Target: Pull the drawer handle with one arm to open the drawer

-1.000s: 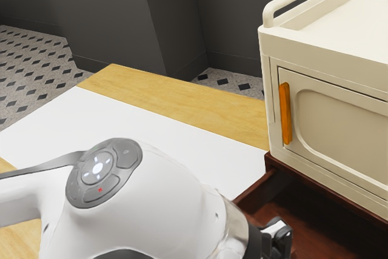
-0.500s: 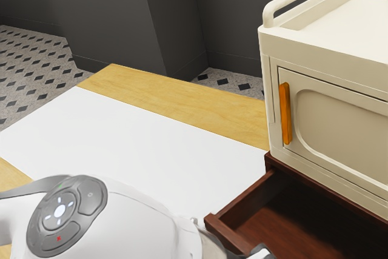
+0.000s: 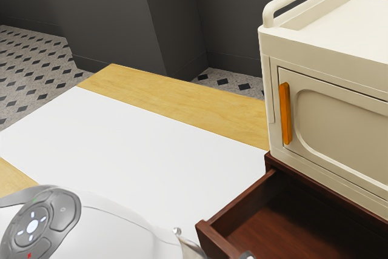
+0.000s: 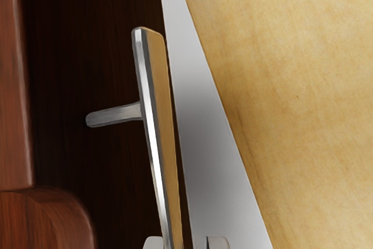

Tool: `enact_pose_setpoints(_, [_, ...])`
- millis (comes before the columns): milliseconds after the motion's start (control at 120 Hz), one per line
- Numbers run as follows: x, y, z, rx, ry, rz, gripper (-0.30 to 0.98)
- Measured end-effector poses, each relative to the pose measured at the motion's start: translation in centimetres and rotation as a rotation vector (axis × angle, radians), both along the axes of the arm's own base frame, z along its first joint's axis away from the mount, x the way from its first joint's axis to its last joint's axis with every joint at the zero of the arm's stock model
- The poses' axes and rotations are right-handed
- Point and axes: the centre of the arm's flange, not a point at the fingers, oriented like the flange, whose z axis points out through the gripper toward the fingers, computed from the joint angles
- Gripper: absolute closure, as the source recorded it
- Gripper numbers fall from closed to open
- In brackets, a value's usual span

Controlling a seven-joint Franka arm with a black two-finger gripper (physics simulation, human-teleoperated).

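Plainly drawn out: the wooden drawer (image 3: 245, 207), its handle (image 4: 162, 144) between spread fingers

Nearest, the white arm (image 3: 109, 222) is seen at the lower edge of the exterior view, with a small part of the end effector (image 3: 245, 255) visible beside the drawer's front. In the wrist view, the tips of the end effector (image 4: 185, 242) are parted. The long metal handle is passed between them, close by one tip, with a gap left toward the other, so it is not pinched. By a short post (image 4: 113, 114), the handle is set off from dark wood.

Beyond the arm, the drawer is seen pulled out of a dark red-brown wooden base (image 3: 327, 185), its inside exposed. Next to it, the yellow wooden surface (image 3: 182, 102) is partly covered by a flat white panel (image 3: 133, 144).

On the base, a cream cabinet (image 3: 321, 47) is carried, its door (image 3: 345, 122) closed and fitted with an orange handle (image 3: 285, 113). Farthest off, patterned floor tiles (image 3: 33, 71) are bordered by dark grey walls (image 3: 103, 16).
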Motion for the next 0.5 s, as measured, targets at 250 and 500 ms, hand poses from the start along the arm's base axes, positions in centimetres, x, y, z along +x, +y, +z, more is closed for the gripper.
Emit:
enact_pose_setpoints(250, [-0.1, -0.1, 0.0, 0.001, 0.005, 0.002, 0.58])
enact_pose_setpoints(500, [-1.7, -1.6, 5.1, -0.040, -0.031, -0.031, 0.54])
